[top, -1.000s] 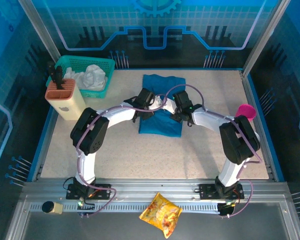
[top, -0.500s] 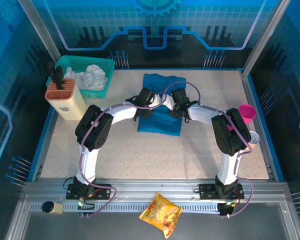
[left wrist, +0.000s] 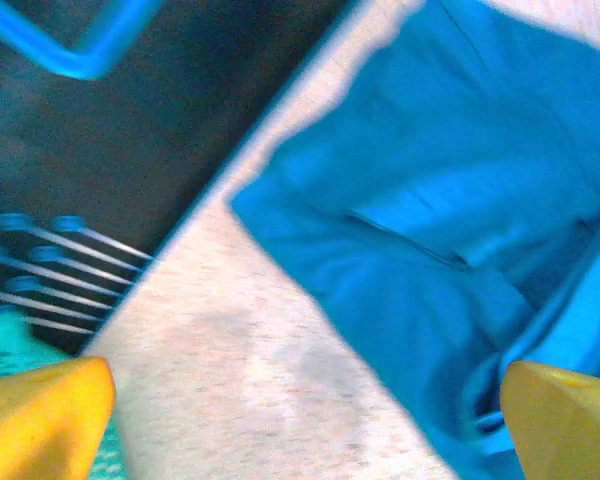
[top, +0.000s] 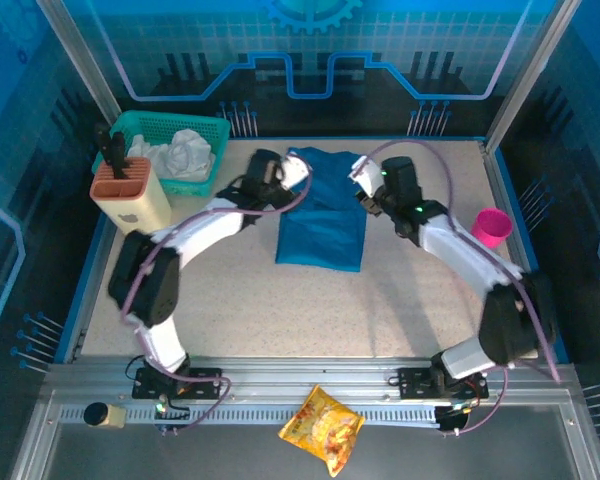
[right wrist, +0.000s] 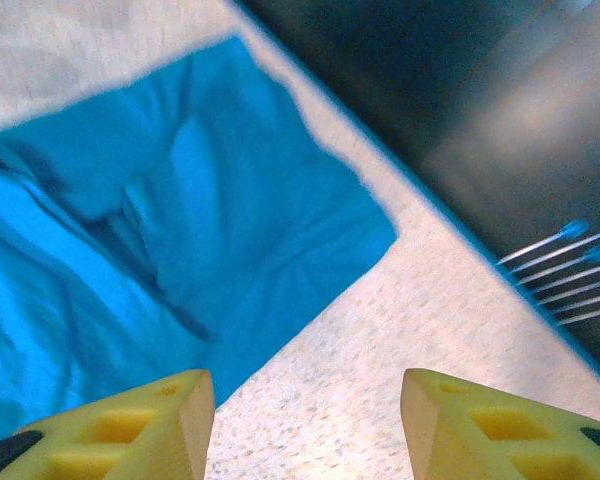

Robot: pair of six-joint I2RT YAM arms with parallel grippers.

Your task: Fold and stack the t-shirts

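From above, the t-shirt point(top: 320, 235) is seen on the far middle of the table point(top: 230, 310). It is folded to a rough oblong whose long axis runs from the far edge toward the arm bases; which end is the collar cannot be told. It is plain teal-blue, crossed by a fold line partway down, with a smoother panel on the near side. The left gripper point(top: 292, 172) is held over its far left corner and the right gripper point(top: 363, 172) over its far right corner. A pink cup point(top: 492, 226) is stood well to the right and a teal basket point(top: 216, 160) at the far left.

In the blurred left wrist view, the yellow fingertips point(left wrist: 45, 420) are set wide apart with nothing gripped. The shirt's corner is spread to the right on the speckled table, with what may be a tucked sleeve.

In the right wrist view, the jaws are parted over bare table and nothing is held. The shirt's creased corner is laid to the left, its tip pointed right.
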